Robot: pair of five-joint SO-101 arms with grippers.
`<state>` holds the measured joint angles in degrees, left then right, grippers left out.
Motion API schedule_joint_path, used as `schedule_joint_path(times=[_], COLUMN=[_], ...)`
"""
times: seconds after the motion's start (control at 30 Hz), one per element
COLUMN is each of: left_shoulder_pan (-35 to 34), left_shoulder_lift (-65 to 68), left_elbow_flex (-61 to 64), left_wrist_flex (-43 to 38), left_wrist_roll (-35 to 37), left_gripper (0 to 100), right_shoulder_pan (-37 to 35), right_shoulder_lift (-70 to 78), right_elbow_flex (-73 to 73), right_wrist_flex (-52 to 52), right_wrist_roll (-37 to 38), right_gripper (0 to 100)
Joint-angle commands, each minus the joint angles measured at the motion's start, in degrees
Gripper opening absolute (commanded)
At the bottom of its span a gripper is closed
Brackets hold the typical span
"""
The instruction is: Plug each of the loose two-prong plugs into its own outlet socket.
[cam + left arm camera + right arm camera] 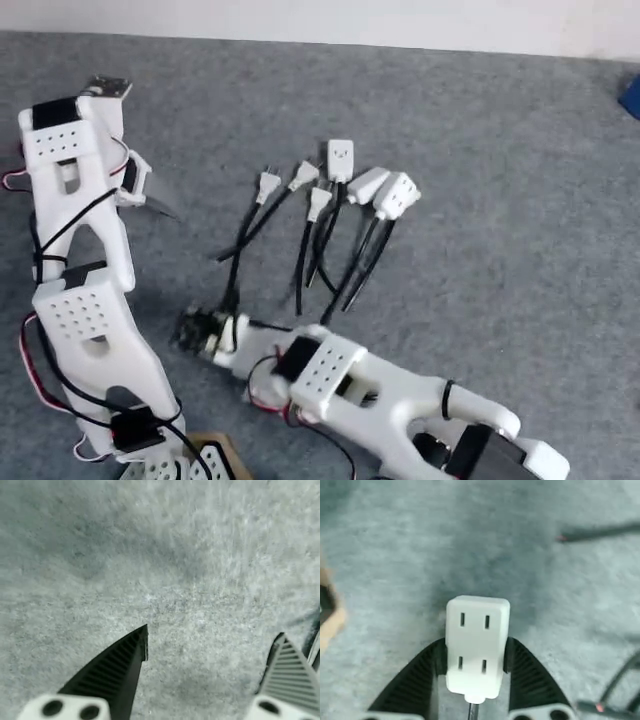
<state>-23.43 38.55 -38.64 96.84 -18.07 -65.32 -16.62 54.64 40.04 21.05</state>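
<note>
Outlet socket (477, 645) in the right jaws: cord (471, 711) cropped by the frame edge; in the high view, hidden under the gripper. Tan object (330, 615) blurred, cropped, unidentifiable. Blue object (631, 95) cut by the right edge. Wooden piece (222, 452) cropped below, partly behind the left arm (85, 330). Dark cable (315, 622) cropped, partly behind a finger (287, 675).

- 3 loose plugs (268, 183), two prongs each;
- 4 sockets (340, 160) I think: three lying by the plugs, one clamped in the right arm's jaws; one of the three lies side-on, so not dead sure;
- 2 arms (80, 300);
- black cords (300, 262): one per piece, too bunched to count apart
</note>
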Motion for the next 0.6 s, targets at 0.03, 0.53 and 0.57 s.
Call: schedule_joint_path(times=[0.03,0.53,0.57], left_shoulder_pan=[0.66,1.01,1.01], left_shoulder_lift=[-3.56,-3.65,-3.65], left_elbow_flex=[1.19,1.27,1.27], left_wrist_flex=[-2.29,-2.11,-2.11], left_wrist_roll=[-0.7,-0.7,-0.7], left_gripper=[37,37,37], right_shoulder_pan=[-4.0,7.34,7.6], right_shoulder_lift=[-0.31,-0.31,-0.31], right_elbow_flex=[0.66,-10.77,-11.65], right_wrist_flex=[-0.22,9.54,9.54], right_wrist_roll=[2.11,-0.35,-0.35], right_gripper=[0.9,34.3,37.1])
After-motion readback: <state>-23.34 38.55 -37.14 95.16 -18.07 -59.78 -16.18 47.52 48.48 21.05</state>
